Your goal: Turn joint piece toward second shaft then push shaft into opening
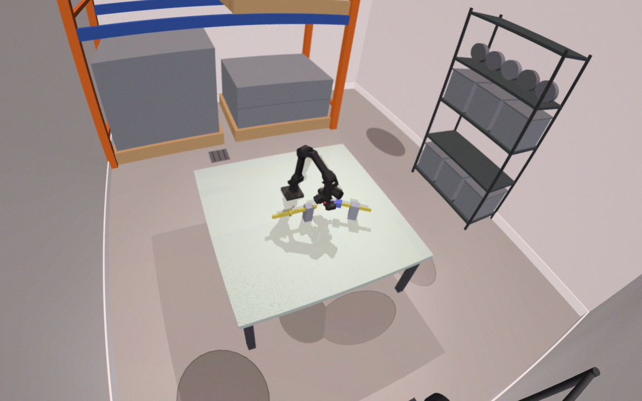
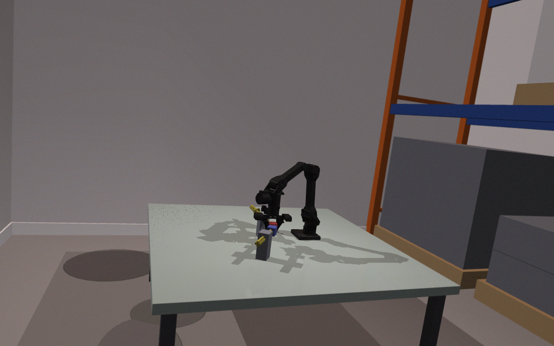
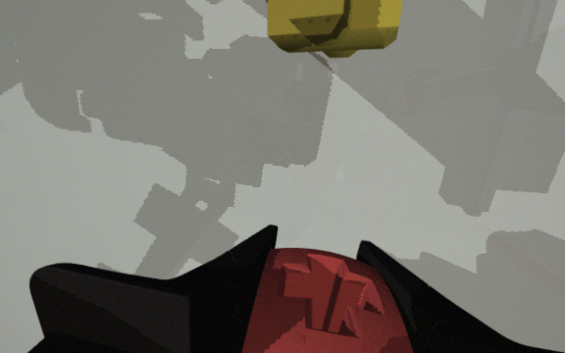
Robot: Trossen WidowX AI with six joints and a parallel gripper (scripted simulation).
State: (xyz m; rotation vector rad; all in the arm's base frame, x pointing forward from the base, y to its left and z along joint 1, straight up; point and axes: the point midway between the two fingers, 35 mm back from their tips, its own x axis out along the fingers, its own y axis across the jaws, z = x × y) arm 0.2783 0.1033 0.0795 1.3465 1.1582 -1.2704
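Note:
The red square joint piece [image 1: 325, 203] [image 2: 272, 223] [image 3: 332, 304] sits beside a blue hinge part [image 1: 338, 203] [image 2: 272, 230] on the end of the first yellow shaft [image 1: 364, 209] [image 2: 260, 241], which passes through a grey block [image 1: 353, 211] [image 2: 263, 251]. My gripper [image 3: 317, 241] points down and is shut on the red joint piece, one finger on each side. The second yellow shaft [image 1: 281, 215] [image 2: 253, 209] [image 3: 333, 22] runs through the other grey block [image 1: 307, 213]. Its near end stands apart from the red piece. The joint's opening is not clearly visible.
The arm's base [image 1: 292, 192] [image 2: 305, 234] stands on the pale table [image 1: 258, 279] [image 2: 210, 279] behind the two blocks. The second shaft has a small crosspiece [image 1: 290, 211] beyond its block. Arm and shaft shadows fall across the table.

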